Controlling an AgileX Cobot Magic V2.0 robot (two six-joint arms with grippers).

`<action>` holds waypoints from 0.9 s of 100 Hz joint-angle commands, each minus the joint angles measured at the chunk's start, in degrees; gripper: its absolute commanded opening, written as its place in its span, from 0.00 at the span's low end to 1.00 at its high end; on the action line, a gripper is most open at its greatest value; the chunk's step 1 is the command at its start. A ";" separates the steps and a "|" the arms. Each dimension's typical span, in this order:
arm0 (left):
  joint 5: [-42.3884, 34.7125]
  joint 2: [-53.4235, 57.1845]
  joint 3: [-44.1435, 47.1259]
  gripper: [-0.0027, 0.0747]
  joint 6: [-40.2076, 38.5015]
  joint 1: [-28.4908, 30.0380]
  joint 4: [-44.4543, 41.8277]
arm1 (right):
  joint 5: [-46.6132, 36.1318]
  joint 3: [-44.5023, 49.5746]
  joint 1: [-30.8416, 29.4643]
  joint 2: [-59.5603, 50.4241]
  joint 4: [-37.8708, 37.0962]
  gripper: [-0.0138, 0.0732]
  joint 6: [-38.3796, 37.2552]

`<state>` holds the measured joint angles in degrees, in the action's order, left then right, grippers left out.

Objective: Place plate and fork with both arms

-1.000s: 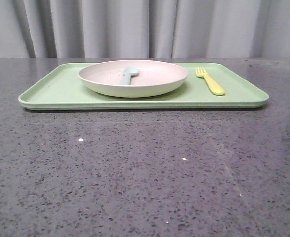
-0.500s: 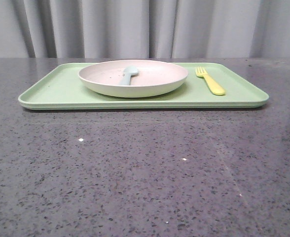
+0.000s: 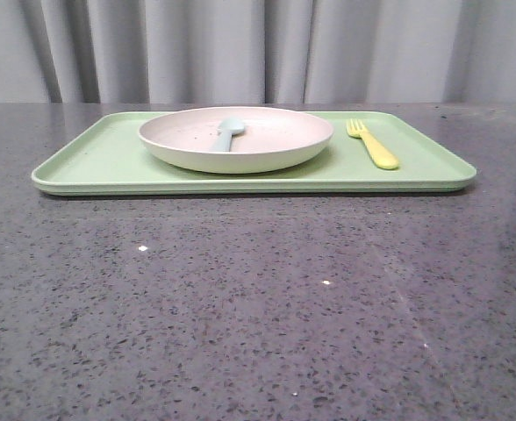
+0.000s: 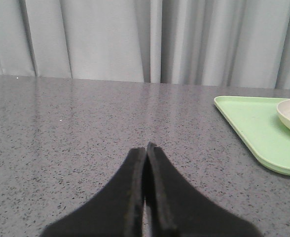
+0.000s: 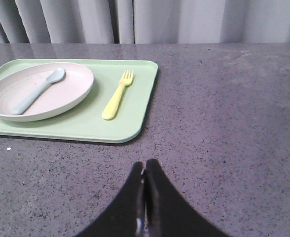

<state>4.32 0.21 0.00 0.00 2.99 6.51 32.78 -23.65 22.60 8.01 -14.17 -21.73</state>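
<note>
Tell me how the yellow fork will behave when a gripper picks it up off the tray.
The fork looks like thick plastic, so probably stiff and light. It lies flat on the smooth tray, so it may slide rather than lift cleanly. Its flat shape makes rolling unlikely.

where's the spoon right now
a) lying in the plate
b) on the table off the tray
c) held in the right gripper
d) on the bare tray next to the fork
a: the pale blue spoon lies inside the plate, while the fork sits on the tray beside it.
</note>
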 commanded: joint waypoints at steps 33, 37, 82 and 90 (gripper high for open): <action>-4.32 1.89 0.71 0.01 0.00 0.00 0.10 | -25.39 8.38 -10.56 0.68 8.21 0.08 12.64; -4.32 1.89 0.71 0.01 0.00 0.00 0.10 | -26.07 9.49 -11.46 0.68 9.24 0.08 13.96; -4.32 1.89 0.71 0.01 0.00 0.00 0.10 | -32.27 20.09 -17.22 -3.44 14.61 0.08 16.88; -4.32 1.89 0.71 0.01 0.00 0.00 0.10 | -34.62 22.30 -17.80 -4.57 14.61 0.08 16.88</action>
<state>4.32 0.21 0.00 0.00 2.99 6.51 5.58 -1.61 5.58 3.88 0.31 -5.63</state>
